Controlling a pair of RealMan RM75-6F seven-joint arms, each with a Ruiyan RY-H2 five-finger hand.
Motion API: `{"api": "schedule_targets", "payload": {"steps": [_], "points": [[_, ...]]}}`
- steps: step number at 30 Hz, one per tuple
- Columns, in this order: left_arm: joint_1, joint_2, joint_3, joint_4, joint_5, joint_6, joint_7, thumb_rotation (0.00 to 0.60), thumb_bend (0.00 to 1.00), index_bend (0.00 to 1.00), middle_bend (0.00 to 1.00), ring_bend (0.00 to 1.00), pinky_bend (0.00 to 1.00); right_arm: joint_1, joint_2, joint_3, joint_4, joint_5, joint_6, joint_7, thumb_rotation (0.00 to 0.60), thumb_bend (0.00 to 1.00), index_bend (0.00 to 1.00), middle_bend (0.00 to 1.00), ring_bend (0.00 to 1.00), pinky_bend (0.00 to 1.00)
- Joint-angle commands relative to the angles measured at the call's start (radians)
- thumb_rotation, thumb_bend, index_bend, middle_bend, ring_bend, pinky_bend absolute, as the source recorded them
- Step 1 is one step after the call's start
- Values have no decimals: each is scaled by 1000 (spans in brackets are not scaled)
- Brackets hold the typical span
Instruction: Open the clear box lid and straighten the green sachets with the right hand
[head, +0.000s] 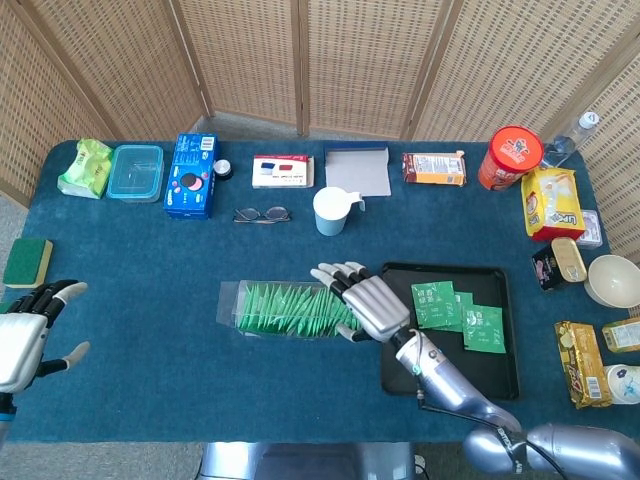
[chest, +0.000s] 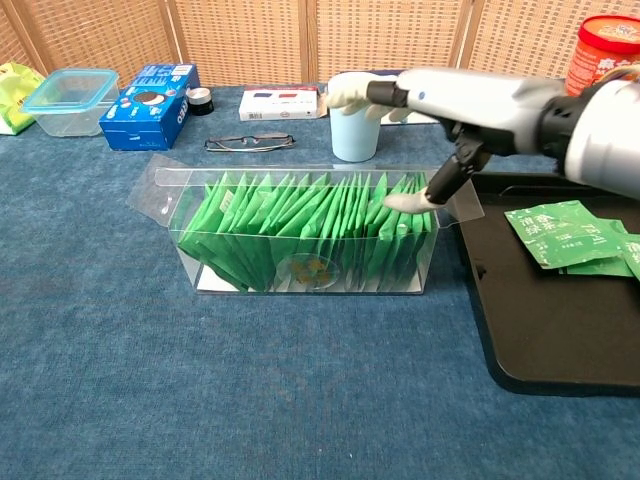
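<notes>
The clear box (head: 232, 305) (chest: 300, 275) lies lengthwise mid-table, its top open and its end flaps (chest: 462, 203) spread outward. A row of green sachets (head: 295, 312) (chest: 300, 228) stands in it, leaning. My right hand (head: 365, 300) (chest: 445, 105) hovers over the box's right end, fingers spread and holding nothing. Its thumb tip is above the rightmost sachets. My left hand (head: 25, 338) hangs at the table's left edge with fingers apart, seen only in the head view.
A black tray (head: 445, 378) (chest: 540, 345) right of the box holds loose green sachets (head: 458, 308) (chest: 565, 235). A pale blue cup (head: 330, 212) (chest: 355, 118) and glasses (head: 262, 214) (chest: 248, 143) lie behind the box. Snack packs line the back and right edges.
</notes>
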Motion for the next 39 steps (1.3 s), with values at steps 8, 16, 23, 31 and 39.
{"api": "schedule_targets", "payload": {"steps": [8,16,23,31,39], "points": [[-1,-6,2,14,-3,0,-13,600,191,186,190,169,262,61,-25,15,21,115,-11,-76,600,472,206,73,102,127],[-4,-11,4,21,-4,-3,-18,600,190,186,190,165,262,94,13,36,4,175,-37,-58,600,561,232,73,101,129],[-5,-13,4,24,-6,-2,-19,600,189,186,190,160,262,121,47,55,5,214,-58,-24,600,610,252,73,123,135],[-9,-15,4,26,-6,-3,-19,600,190,186,190,157,262,148,87,65,15,252,-88,16,600,641,389,102,214,173],[-12,-19,4,25,-8,-5,-17,600,190,186,190,157,262,176,100,78,54,263,-111,70,600,663,572,174,300,204]]}}
